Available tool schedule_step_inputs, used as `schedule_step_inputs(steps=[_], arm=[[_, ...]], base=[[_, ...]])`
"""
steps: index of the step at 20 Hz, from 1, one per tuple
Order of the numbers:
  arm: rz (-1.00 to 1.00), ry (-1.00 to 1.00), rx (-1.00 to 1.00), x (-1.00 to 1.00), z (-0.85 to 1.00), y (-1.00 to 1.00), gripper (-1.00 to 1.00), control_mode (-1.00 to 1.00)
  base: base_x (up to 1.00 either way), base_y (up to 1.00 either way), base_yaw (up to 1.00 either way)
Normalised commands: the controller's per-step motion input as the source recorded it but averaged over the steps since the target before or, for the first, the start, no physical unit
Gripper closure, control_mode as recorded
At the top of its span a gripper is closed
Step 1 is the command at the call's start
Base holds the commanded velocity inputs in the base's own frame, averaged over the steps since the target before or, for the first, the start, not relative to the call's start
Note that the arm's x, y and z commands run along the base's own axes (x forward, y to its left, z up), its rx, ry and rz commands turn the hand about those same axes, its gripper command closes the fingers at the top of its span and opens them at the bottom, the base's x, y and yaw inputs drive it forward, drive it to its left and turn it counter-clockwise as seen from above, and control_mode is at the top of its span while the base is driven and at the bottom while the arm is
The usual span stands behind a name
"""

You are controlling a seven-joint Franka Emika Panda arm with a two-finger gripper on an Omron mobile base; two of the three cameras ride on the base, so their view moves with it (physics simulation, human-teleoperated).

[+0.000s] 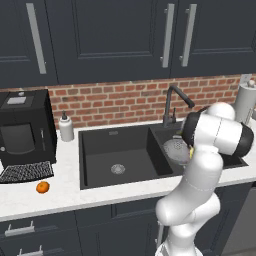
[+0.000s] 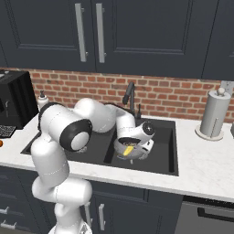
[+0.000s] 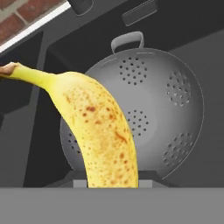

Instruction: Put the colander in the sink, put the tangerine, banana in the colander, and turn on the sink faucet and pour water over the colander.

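Kitchen: sink, brick backsplash, cabinets.

A black coffee machine sits at the far left of the white counter, its grated drip tray out front. Just beside it, a white soap dispenser stands upright against the red brick backsplash. Over on the right, a paper towel holder. Dark cabinets hang overhead, silver handles vertical.

wall: red brick backsplash mid-frame | cabinets: dark upper cabinets with steel bar handles, top of frame | counter: white speckled countertop lower right | below: dark drawers lower left
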Motion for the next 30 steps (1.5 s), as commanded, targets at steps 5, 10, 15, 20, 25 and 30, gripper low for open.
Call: schedule_step_inputs(steps=[5,10,15,20,25,30], arm=[[0.00,0.00,0.00,0.00,-0.19,0.00,1.00,-1.00],[0.00,0.00,0.00,0.04,-0.16,0.00,1.00,-1.00],[0.00,0.00,0.00,0.13,-0.02,0.00,1.00,-1.00],[0.00,0.00,0.00,0.29,0.01,0.00,1.00,-1.00],[0.00,0.00,0.00,0.31,0.01,0.00,1.00,-1.00],[0.00,0.00,0.00,0.20,-0.03,-0.04,1.00,-1.00]], base=[[0.00,0.00,0.00],[0.00,0.00,0.00],[0.00,0.00,0.00],[0.00,0.00,0.00],[0.00,0.00,0.00],[0.00,0.00,0.00]])
